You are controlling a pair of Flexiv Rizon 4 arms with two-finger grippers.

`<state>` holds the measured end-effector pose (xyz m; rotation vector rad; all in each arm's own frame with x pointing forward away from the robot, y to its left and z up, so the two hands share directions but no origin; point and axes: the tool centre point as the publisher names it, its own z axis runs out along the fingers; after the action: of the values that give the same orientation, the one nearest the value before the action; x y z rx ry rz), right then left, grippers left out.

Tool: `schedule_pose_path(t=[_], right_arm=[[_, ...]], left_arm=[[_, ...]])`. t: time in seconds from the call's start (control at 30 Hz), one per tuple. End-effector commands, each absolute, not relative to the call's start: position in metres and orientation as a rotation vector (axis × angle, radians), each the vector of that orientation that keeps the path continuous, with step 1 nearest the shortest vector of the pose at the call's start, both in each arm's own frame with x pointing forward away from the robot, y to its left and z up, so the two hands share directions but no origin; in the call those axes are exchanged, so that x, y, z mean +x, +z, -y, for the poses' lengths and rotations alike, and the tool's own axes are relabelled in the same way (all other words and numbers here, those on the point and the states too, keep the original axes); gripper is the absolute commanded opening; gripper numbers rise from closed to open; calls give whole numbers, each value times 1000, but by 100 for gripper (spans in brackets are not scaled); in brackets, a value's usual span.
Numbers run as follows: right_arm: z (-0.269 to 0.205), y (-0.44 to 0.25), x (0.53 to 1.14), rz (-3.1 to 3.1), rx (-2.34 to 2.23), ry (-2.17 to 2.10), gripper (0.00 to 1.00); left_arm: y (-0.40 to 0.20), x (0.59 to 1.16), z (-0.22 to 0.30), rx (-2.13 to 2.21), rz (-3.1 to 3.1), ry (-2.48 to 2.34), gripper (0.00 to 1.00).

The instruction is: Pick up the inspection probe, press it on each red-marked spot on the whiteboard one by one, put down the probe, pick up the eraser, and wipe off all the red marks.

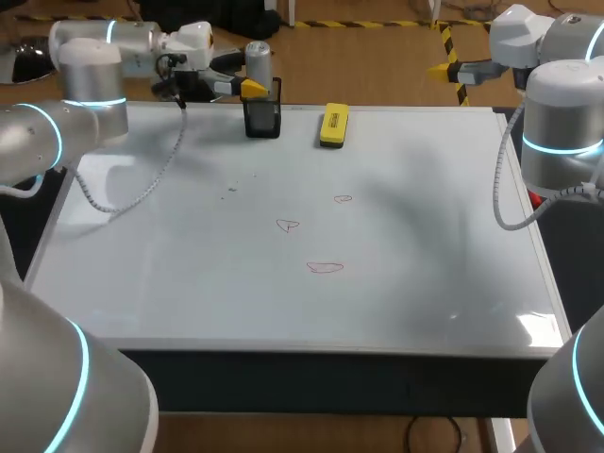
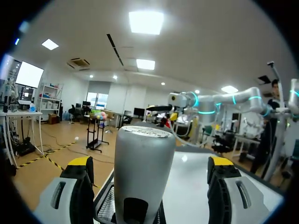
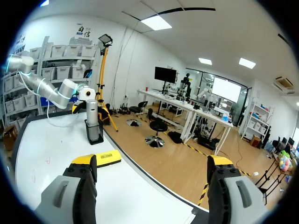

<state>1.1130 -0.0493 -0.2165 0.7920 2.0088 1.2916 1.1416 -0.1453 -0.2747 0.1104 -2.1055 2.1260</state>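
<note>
The grey cylindrical probe [image 1: 258, 58] stands upright in a black mesh holder [image 1: 262, 119] at the whiteboard's far edge. My left gripper [image 1: 247, 80] is open at the probe's top, one yellow-tipped finger on each side; in the left wrist view the probe [image 2: 142, 172] stands between the fingers [image 2: 80, 170] without either touching it. A yellow eraser [image 1: 333, 125] lies just right of the holder. Three red marks [image 1: 325, 267] [image 1: 287, 225] [image 1: 343, 198] sit mid-board. My right gripper [image 1: 444, 69] hangs open beyond the far right corner; its wrist view shows the probe [image 3: 92, 114] and eraser [image 3: 107, 158] ahead.
The whiteboard [image 1: 189, 274] covers nearly the whole table. A coiled grey cable [image 1: 142, 184] from my left arm hangs over the board's left part. My right arm's body [image 1: 562, 132] stands by the right edge.
</note>
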Motion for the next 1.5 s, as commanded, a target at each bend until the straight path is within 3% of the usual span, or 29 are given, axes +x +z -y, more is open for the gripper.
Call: schedule_pose_path(t=[0.03, 0.23, 0.5, 0.53, 0.6, 0.77, 0.9, 1.5], right_arm=[[50, -216, 1113, -2011, 792, 1291, 100], [50, -216, 1113, -2011, 792, 1291, 100], [50, -216, 1113, -2011, 792, 1291, 100], [50, -216, 1113, -2011, 792, 1291, 100], [50, -216, 1113, -2011, 792, 1291, 100], [50, -216, 1113, -2011, 792, 1291, 100], [50, -216, 1113, -2011, 792, 1291, 100], [50, -216, 1113, -2011, 792, 1291, 100]], left_arm=[[-280, 1149, 152, 48, 2059, 2112, 100], [-279, 1150, 155, 48, 2056, 2125, 100], [-280, 1148, 156, 59, 2066, 2133, 84], [-280, 1147, 156, 59, 2066, 2133, 78], [-281, 1147, 156, 59, 2068, 2133, 50], [-282, 1145, 156, 53, 2064, 2131, 31], [-282, 1143, 156, 49, 2074, 2124, 0], [-261, 1146, 149, 35, 2056, 2211, 0]])
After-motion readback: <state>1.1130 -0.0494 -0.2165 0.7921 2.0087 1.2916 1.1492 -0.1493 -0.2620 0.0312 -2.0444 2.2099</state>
